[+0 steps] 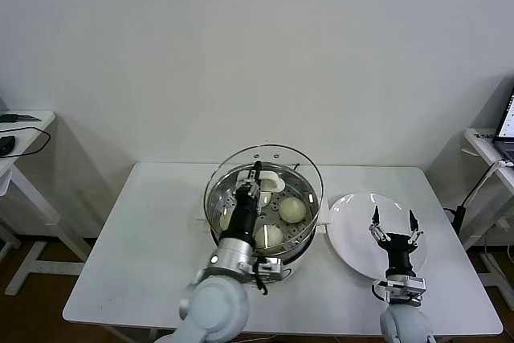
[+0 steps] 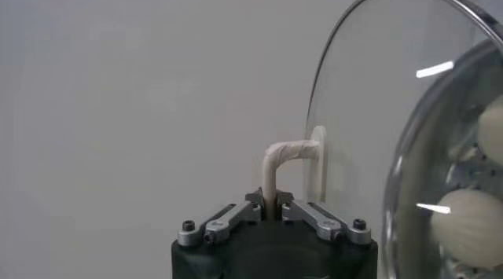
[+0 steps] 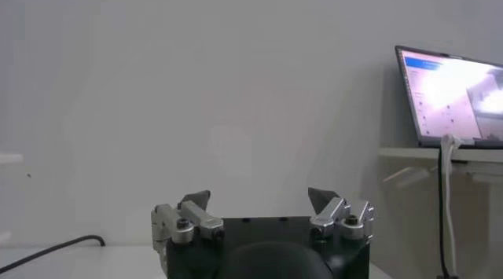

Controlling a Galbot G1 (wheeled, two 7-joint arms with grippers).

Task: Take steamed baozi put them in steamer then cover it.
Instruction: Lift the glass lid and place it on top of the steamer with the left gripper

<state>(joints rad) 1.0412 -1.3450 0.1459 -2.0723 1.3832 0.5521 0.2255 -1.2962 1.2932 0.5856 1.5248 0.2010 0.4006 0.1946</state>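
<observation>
The steel steamer stands at mid-table on its white base. Four cream-white baozi show inside it, at the right, the front, the left and the back. My left gripper is shut on the cream handle of the clear glass lid, held tilted over the steamer. In the left wrist view the gripper pinches the handle, with the lid and a baozi beyond. My right gripper hangs open and empty over the white plate; it also shows in the right wrist view.
The white table has bare room left of the steamer. The plate holds nothing. A side table stands at far left. Another at far right holds a laptop and a cable.
</observation>
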